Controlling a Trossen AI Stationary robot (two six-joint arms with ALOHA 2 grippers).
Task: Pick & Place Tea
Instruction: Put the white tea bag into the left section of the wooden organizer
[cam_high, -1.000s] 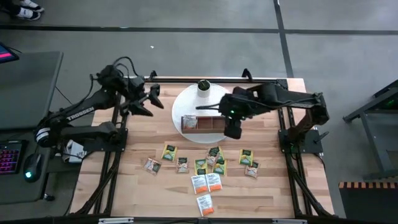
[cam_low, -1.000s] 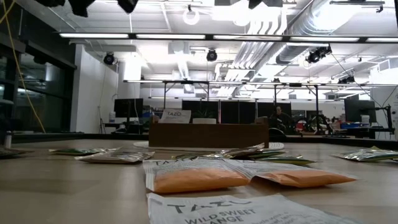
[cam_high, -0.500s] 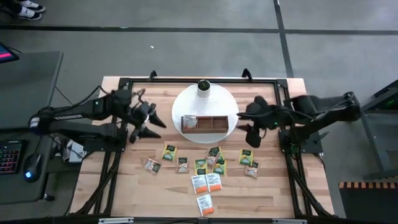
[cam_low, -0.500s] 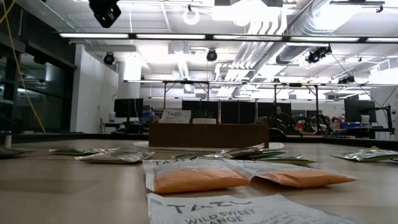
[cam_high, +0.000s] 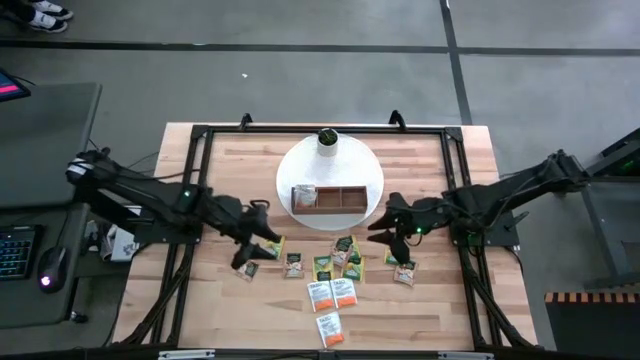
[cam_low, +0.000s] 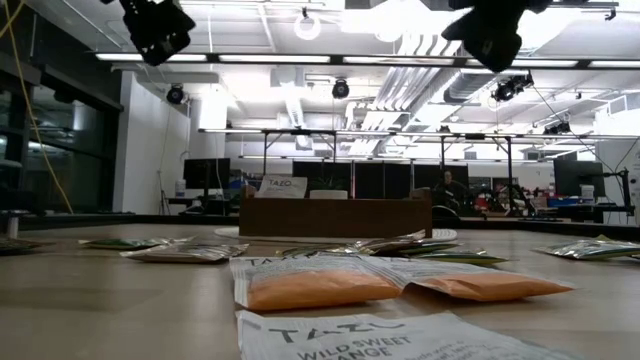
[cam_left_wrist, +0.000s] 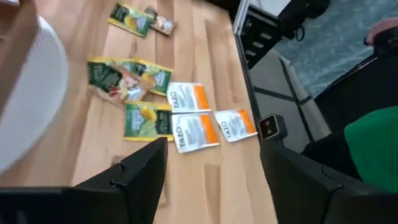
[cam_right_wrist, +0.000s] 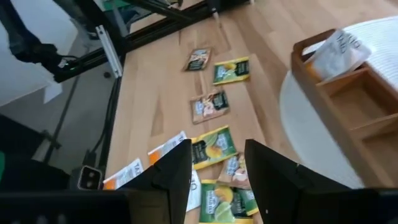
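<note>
Several small tea sachets (cam_high: 335, 270), green, orange and tan, lie flat and scattered on the near half of the wooden table. In the low view an orange one (cam_low: 318, 285) and a white one (cam_low: 370, 340) lie closest. One white sachet (cam_right_wrist: 339, 46) stands in an end compartment of the wooden tray (cam_high: 328, 198). My left gripper (cam_high: 256, 247) hangs open above the leftmost sachets (cam_left_wrist: 146, 118). My right gripper (cam_high: 390, 228) hangs open above the table just near the plate, beside the green sachet (cam_high: 396, 252). Both show high above the table in the low view, left (cam_low: 155, 25) and right (cam_low: 490, 30).
The tray sits on a round white plate (cam_high: 360, 165) at the table's far middle. A white cylinder with a dark top (cam_high: 327, 140) stands on the plate's far edge. A black frame (cam_high: 300, 128) runs along the table's sides. Bare wood lies toward the near left and near right corners.
My left gripper has swung from the far left toward the near edge and come down over the leftmost sachets. My right gripper has left the space above the tray, drawn right, then moved nearer and lower beside the plate. The sachets have stayed where they were.
</note>
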